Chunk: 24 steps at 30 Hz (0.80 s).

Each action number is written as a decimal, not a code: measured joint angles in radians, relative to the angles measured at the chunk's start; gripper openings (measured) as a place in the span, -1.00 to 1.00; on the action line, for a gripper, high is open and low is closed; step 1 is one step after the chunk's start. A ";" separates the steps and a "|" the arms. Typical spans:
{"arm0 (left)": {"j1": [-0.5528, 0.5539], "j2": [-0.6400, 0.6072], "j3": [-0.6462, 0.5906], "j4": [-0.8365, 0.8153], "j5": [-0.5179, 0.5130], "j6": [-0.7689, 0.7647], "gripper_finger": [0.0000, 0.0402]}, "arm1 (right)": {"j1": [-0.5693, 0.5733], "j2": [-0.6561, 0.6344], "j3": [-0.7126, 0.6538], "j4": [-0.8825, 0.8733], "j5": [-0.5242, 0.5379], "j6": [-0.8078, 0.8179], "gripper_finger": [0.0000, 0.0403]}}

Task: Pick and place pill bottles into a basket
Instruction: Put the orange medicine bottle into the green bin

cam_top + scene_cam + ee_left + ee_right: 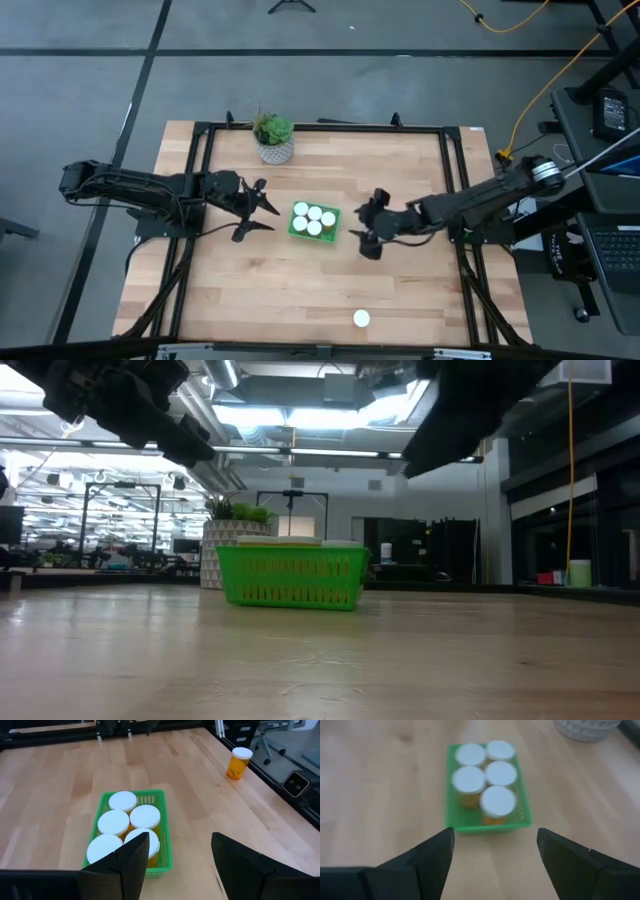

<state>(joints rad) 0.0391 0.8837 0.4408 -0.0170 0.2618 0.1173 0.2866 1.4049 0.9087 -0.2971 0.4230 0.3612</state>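
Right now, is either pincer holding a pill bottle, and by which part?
Neither. The left pincer and right pincer both hang open and empty on either side of the green basket; one pill bottle stands apart, untouched.

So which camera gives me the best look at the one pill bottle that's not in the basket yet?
The left wrist view: the loose pill bottle stands upright near the table edge, orange body and white cap both clear. The high view shows only its white cap from above. The low and right wrist views don't show it.
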 joint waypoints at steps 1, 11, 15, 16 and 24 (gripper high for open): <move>0.000 0.000 0.000 0.003 -0.001 0.000 0.04 | 0.017 -0.019 -0.009 -0.001 -0.006 0.018 0.42; 0.000 0.000 0.000 0.023 -0.001 -0.070 0.04 | 0.229 -0.035 0.039 -0.039 -0.026 0.169 0.42; 0.000 0.000 0.000 0.023 -0.002 -0.111 0.04 | 0.312 0.034 0.105 -0.130 0.004 0.272 0.42; 0.000 0.000 0.000 0.024 -0.002 -0.116 0.04 | 0.331 0.052 0.127 -0.160 0.009 0.294 0.42; 0.000 0.000 0.000 0.042 -0.002 -0.186 0.04 | 0.509 0.186 0.326 -0.324 0.038 0.440 0.42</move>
<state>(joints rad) 0.0391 0.8837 0.4408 0.0246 0.2600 -0.0687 0.7958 1.5906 1.2345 -0.6213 0.4607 0.8012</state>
